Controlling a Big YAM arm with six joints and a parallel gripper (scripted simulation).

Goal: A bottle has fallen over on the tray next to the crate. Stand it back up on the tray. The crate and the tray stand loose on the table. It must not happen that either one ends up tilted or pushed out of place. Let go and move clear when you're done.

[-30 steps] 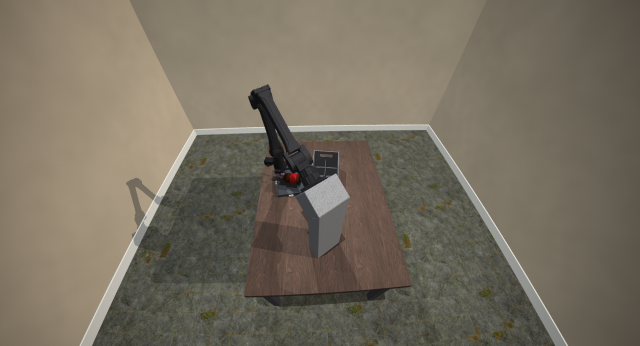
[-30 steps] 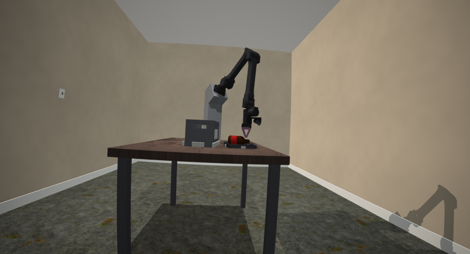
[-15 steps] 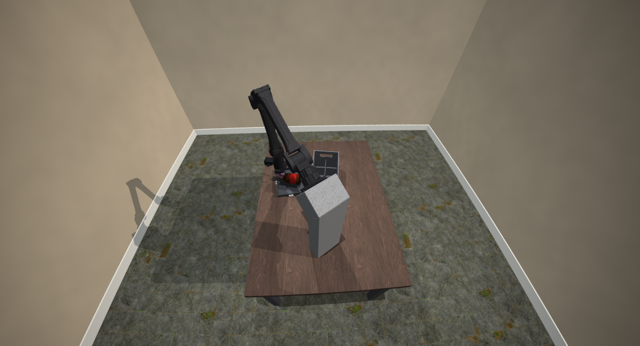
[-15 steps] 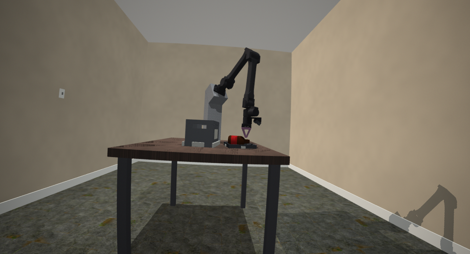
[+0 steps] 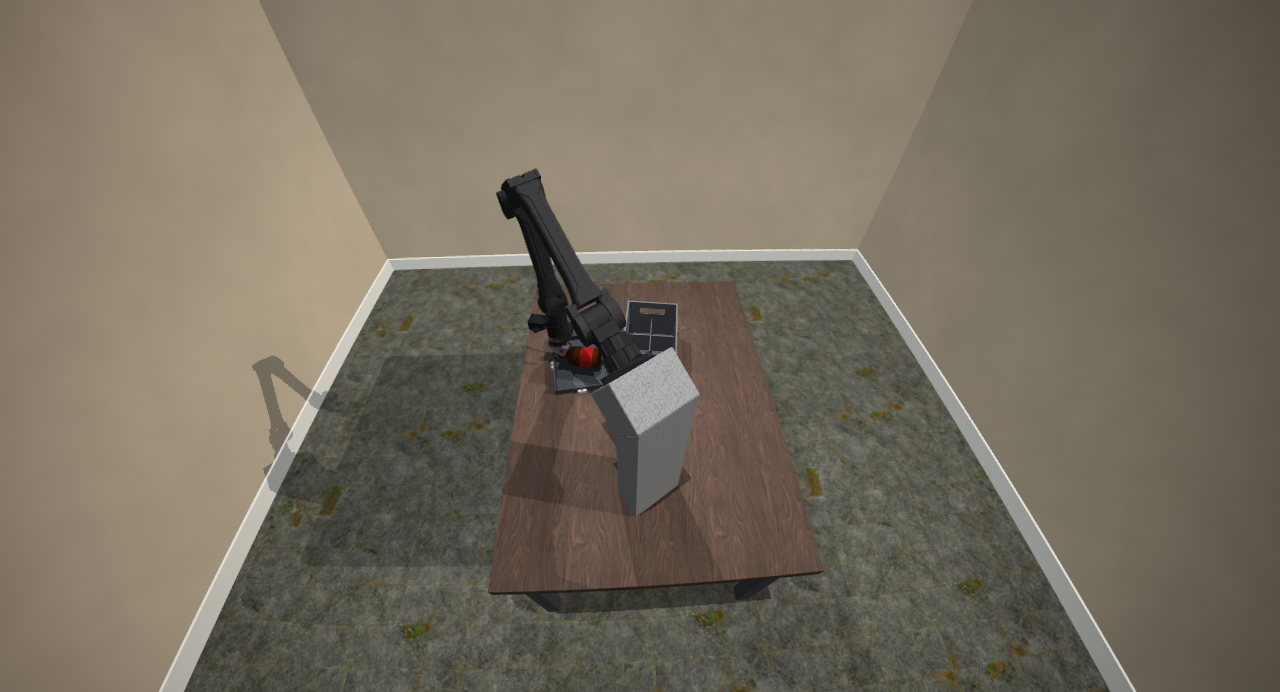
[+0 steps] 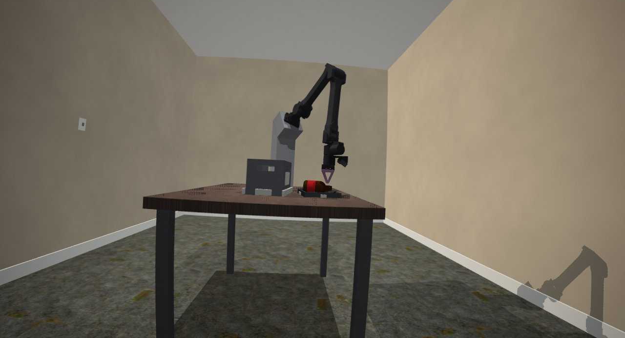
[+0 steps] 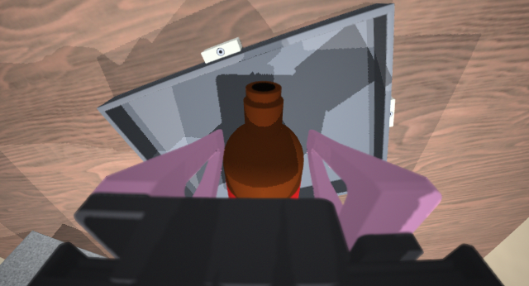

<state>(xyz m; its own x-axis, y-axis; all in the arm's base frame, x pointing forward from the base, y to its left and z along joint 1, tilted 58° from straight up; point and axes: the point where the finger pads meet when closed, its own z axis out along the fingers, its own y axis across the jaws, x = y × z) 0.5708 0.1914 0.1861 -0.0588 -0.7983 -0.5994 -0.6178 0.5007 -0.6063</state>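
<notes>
Top view: a brown glass-like bottle with a red label (image 5: 584,357) (image 6: 311,186) (image 7: 264,154) lies on its side on a shallow dark-grey tray (image 5: 572,386) (image 6: 311,195) (image 7: 384,83), its base toward the grey, divided crate (image 5: 651,315) (image 6: 264,179), its neck beneath the black arm's wrist.

Exterior view: the pink-fingered jaws (image 5: 561,349) (image 6: 327,181) point down above the neck end — open, gripping nothing. The bottle's long axis runs level, roughly square to their downward approach, its labelled body off to the crate side.

Wrist view: the fingers flank the brown shoulder, a gap showing at the right-hand one; the mouth points away past the fingertips. The next move likely calls for a descent astride the shoulder or neck — fingers across the axis — before closing and tipping the neck upward.
</notes>
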